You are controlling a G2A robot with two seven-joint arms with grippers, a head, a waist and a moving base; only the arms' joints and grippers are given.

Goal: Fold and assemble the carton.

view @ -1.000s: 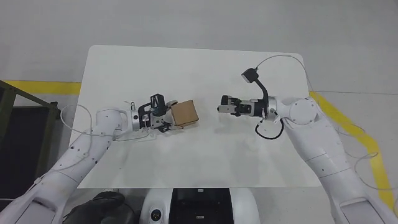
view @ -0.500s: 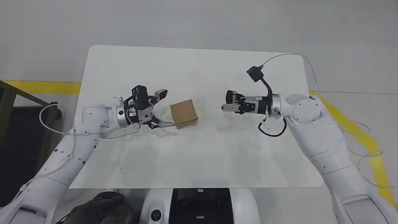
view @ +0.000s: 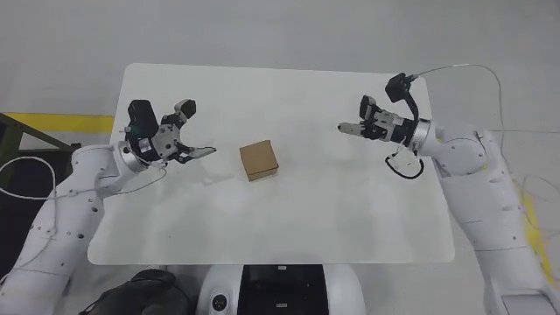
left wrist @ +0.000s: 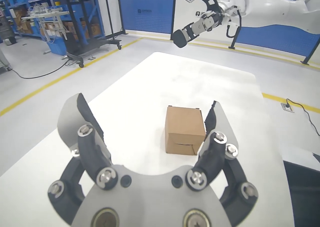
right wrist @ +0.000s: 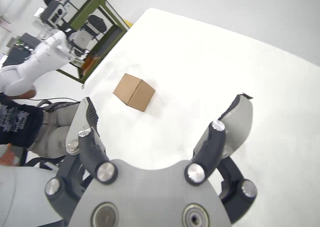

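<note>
Brown cardboard, folded shut into a small carton (view: 260, 159), sits about mid-table on the white table (view: 306, 219), resting flat on one face. It touches neither arm. It looks close to cubic, so no long axis stands out. Its sides are turned slightly off the table's edges.

The left gripper (view: 194, 129) hangs off the carton's left side, lifted clear of the tabletop. Its fingers are spread wide and hold nothing, and they face the carton. In the left wrist view the carton lies ahead, off toward one finger (left wrist: 215, 123) and not centred in the opening. The face turned that way shows a tucked flap seam low down.

The right gripper (right wrist: 165, 99) stands on the carton's opposite side, also raised, splayed open and empty. The carton sits well out in front of it, corner-on.

The left gripper looks the nearer of the two, though both are apart from the carton. Every visible face appears closed, so the folding seems largely done. Any further press on the seamed face would suit the left arm best, which would need to shift sideways first to centre the carton between its fingers
</note>
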